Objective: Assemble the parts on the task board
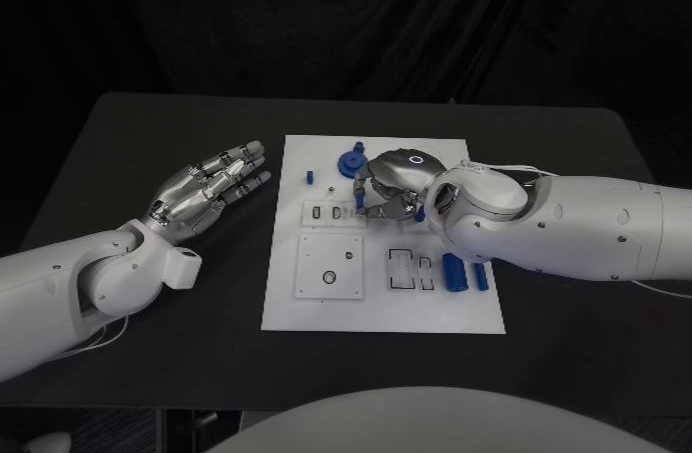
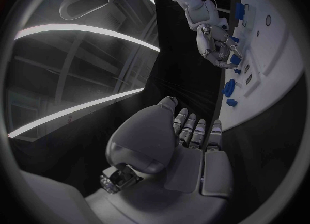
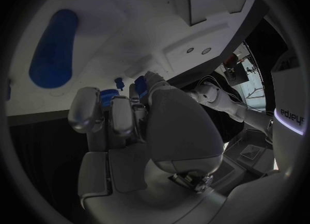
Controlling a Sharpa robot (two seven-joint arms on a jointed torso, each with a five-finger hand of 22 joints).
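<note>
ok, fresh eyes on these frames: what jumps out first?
The white task board stands out mid-table against the black top, dotted with small blue parts. The right hand is down over its far middle, fingers curled among the blue pieces there; it holds one. The left hand hangs open beside the board's left edge, and a blue cylinder lies near the board's right edge.

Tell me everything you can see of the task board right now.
The task board is a flat white rectangular plate lying in the middle of the black table, long side running away from the robot. It carries a raised square panel with a small oval hole, several shallow slots, and small blue parts, including a blue cylinder lying flat. The right robot hand is over its far half; it holds a small blue part. The left robot hand hovers beside it, apart.
</note>
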